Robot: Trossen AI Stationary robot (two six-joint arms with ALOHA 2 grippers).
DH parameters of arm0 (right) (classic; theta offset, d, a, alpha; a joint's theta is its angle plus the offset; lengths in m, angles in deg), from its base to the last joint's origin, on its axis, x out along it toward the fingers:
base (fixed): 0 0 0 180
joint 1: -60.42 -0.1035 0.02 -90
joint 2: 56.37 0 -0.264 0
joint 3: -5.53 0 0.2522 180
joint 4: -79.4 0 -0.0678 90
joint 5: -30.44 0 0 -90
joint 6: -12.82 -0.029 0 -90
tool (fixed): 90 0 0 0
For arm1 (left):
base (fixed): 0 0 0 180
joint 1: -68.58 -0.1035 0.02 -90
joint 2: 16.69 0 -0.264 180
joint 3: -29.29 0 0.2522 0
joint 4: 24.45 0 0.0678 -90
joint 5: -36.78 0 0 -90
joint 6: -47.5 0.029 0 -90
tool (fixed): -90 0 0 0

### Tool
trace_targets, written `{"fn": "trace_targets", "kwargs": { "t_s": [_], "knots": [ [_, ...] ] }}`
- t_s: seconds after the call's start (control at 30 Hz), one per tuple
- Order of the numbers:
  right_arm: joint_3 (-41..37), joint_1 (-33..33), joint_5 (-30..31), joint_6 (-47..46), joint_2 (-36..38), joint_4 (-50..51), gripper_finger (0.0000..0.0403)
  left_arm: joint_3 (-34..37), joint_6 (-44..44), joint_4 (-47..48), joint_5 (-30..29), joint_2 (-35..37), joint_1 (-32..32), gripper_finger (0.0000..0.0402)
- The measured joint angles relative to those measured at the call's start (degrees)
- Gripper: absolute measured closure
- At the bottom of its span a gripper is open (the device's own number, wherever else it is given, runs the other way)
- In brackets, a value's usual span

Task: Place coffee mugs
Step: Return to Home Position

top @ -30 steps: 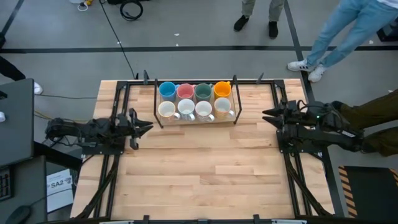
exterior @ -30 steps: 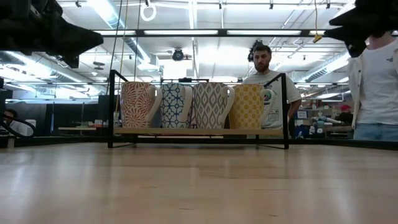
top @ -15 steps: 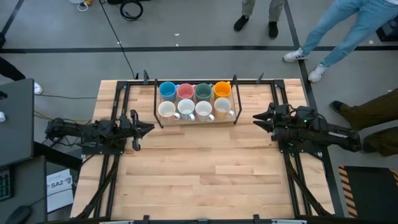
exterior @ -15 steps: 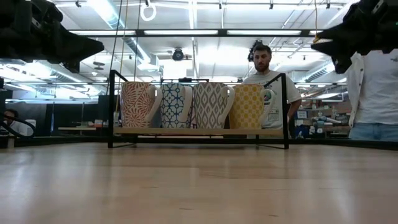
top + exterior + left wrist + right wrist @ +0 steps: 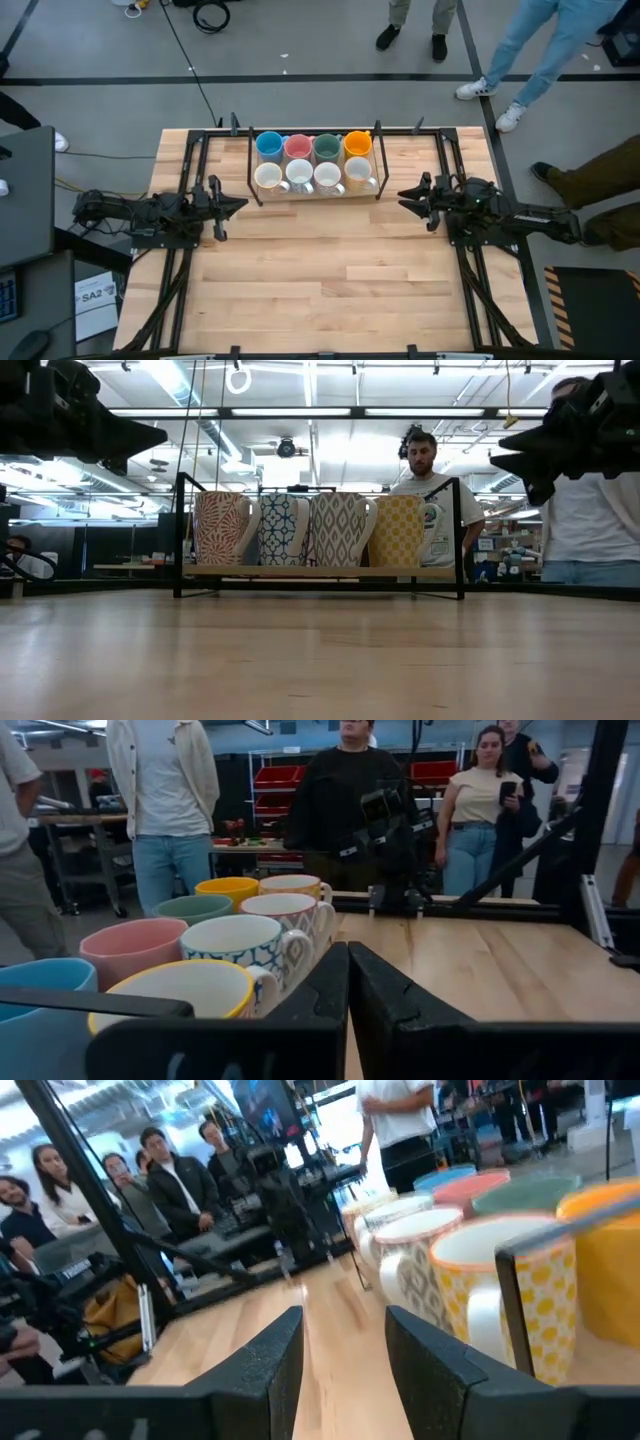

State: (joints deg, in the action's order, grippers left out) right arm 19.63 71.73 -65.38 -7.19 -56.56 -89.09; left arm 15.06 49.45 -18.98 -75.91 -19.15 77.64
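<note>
Eight coffee mugs stand upright in two rows on a black wire rack [image 5: 249, 170] at the table's far middle. The back row is blue [image 5: 268, 143], pink [image 5: 298, 147], dark green [image 5: 327, 147] and orange [image 5: 358, 143]. The front row has four pale patterned mugs [image 5: 299, 176], seen side-on in the low view [image 5: 283, 528]. My left gripper [image 5: 240, 204] [image 5: 348, 985] hovers left of the rack, shut and empty. My right gripper [image 5: 402, 195] [image 5: 345, 1370] hovers right of the rack, open and empty, pointing at the yellow-patterned mug [image 5: 505, 1305].
The rack's wooden shelf [image 5: 320, 572] sits raised on its wire frame. Bare wooden tabletop [image 5: 330, 270] spreads over the near half. Black arm frames run along both side edges. Several people stand beyond the far edge [image 5: 425, 470] and at the right [image 5: 540, 50].
My right gripper has moved toward the table's left, nearer the rack's right end, and has come lower. The mugs and rack have stayed where they were. A person at the far right has shifted slightly.
</note>
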Motion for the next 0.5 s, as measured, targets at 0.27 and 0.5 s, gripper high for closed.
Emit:
{"fn": "trace_targets", "kwargs": {
  "t_s": [0.27,0.5],
  "knots": [
    [0.0,0.0,0.2,5.2,-0.4,0.5,0.0254,0.0,2.7,0.0,-1.2,0.0,0.0,0.0391],
    [0.0,0.0,0.2,4.3,-0.4,0.5,0.0253,0.0,4.7,2.7,-2.8,0.0,-0.4,0.0392]
  ]
}}
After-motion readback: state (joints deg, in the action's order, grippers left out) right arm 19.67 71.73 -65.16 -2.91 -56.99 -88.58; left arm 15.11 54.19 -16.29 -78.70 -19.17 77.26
